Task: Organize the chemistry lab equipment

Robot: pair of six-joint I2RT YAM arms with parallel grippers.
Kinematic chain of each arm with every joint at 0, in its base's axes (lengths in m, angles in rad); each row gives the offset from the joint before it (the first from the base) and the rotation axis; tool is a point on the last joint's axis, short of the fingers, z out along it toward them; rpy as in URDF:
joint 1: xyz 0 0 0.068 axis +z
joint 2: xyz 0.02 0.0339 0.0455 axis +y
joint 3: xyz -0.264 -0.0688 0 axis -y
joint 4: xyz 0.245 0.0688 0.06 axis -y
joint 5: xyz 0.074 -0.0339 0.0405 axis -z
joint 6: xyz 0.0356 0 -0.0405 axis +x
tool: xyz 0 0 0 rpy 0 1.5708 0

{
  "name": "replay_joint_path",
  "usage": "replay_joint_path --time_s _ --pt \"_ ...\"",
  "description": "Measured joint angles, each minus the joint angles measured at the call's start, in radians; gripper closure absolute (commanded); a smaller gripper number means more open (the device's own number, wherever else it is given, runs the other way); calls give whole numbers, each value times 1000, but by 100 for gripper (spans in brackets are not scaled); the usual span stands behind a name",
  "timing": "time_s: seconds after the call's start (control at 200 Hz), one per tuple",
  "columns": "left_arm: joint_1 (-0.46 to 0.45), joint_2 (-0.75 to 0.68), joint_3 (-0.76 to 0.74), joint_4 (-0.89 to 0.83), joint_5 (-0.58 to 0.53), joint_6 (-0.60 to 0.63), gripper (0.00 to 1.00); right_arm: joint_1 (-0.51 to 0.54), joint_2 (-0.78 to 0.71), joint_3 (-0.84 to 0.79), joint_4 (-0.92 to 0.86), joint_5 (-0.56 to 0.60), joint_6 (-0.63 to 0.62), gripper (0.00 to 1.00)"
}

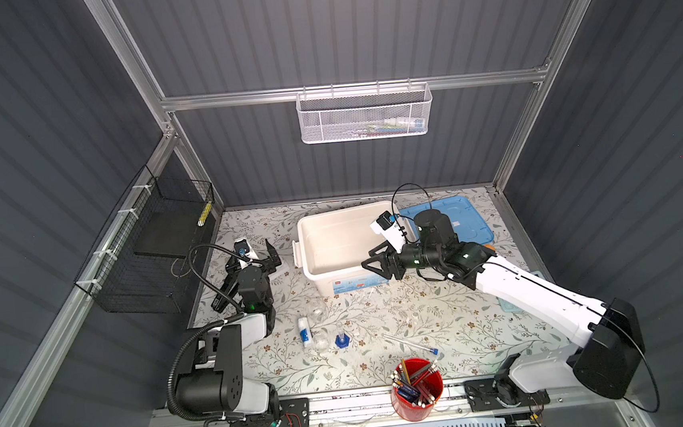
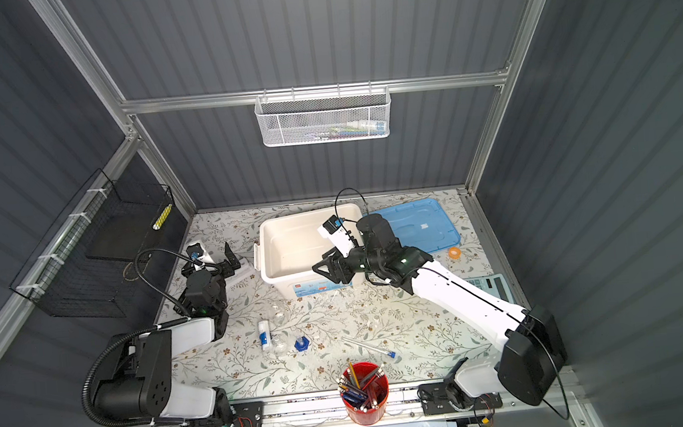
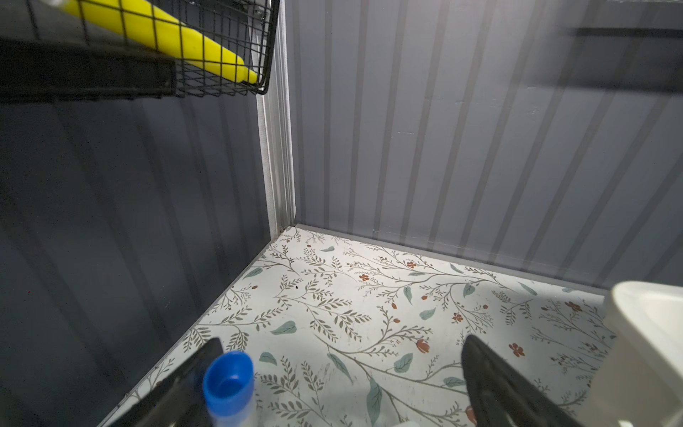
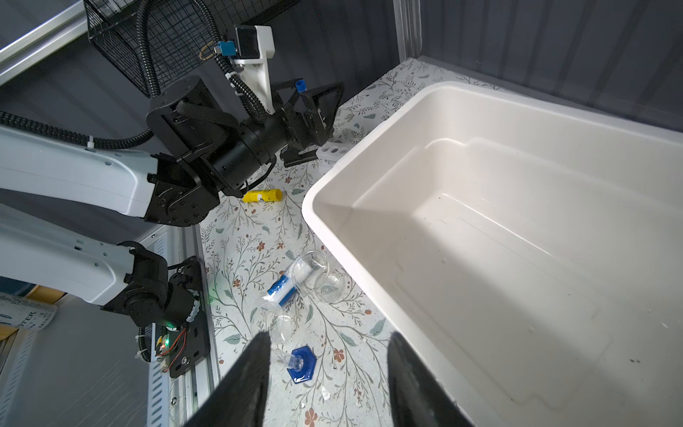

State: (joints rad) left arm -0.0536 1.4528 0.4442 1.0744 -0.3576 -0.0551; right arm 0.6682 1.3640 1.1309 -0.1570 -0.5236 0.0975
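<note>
Clear glass lies loose on the near bench (image 1: 369, 371): a blue-capped tube (image 1: 410, 344) at 5 o'clock, the measuring cylinder (image 1: 341, 339) on its blue hexagonal foot and two flasks (image 1: 320, 342) toward 7. Beyond, the right jaws hang half open, empty, over the front rim of the white tub (image 1: 303, 246). At 9 o'clock the left jaws gape wide, a second capped tube (image 3: 229, 384) standing beside one finger (image 3: 192, 373): racking seems in hand. Next, a squared descent onto loose glass.

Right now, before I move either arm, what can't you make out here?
- Blue-capped tube, left wrist view: bottom edge cuts off its body and base.
- White mesh basket contents, both top views: mesh blurs them.
- Clear glassware right of the measuring cylinder, in a top view: too faint to identify.
</note>
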Motion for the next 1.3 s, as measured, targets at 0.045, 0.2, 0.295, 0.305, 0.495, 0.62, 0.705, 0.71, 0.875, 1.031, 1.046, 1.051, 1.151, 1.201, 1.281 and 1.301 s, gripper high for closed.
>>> replay_joint_path --time_s 0.045,0.2,0.295,0.305,0.495,0.62,0.705,0.71,0.875,1.031,1.046,1.051,1.151,1.201,1.281,1.301 --pt "2 0 0 -6 3 -6 0 0 -4 -5 2 0 0 47" --pt "3 1 0 -7 8 -22 0 0 -25 -23 8 7 1 47" --pt "5 9 -1 -4 11 -33 0 0 -30 -26 11 8 6 47" --pt "6 11 -2 -4 12 -35 0 0 -30 -26 12 8 7 47" --pt "16 45 -20 13 25 -61 0 0 -30 -26 15 8 14 47" --pt "27 57 -30 22 53 -79 7 0 -30 -26 15 8 15 47" --pt "35 59 -31 22 73 -92 16 0 -30 -26 15 8 15 47" --pt "36 59 -31 23 74 -95 17 0 -30 -26 15 8 15 47" --pt "38 59 -30 21 124 -100 21 0 -30 -26 16 8 18 47" --pt "42 59 -30 17 170 -101 16 0 -30 -26 15 8 18 47" --pt "42 59 -30 17 175 -101 15 0 -30 -26 15 8 18 47" --pt "42 59 -30 17 177 -102 14 0 -30 -26 15 8 18 47" --pt "42 60 -28 16 206 -111 7 0 -30 -26 15 8 18 47" --pt "43 61 -26 16 222 -116 4 0 -30 -26 15 8 18 47" --pt "43 67 -19 14 241 -122 0 0 -30 -26 15 8 18 47" --pt "43 68 -17 14 247 -122 0 0 -30 -26 15 8 18 47"
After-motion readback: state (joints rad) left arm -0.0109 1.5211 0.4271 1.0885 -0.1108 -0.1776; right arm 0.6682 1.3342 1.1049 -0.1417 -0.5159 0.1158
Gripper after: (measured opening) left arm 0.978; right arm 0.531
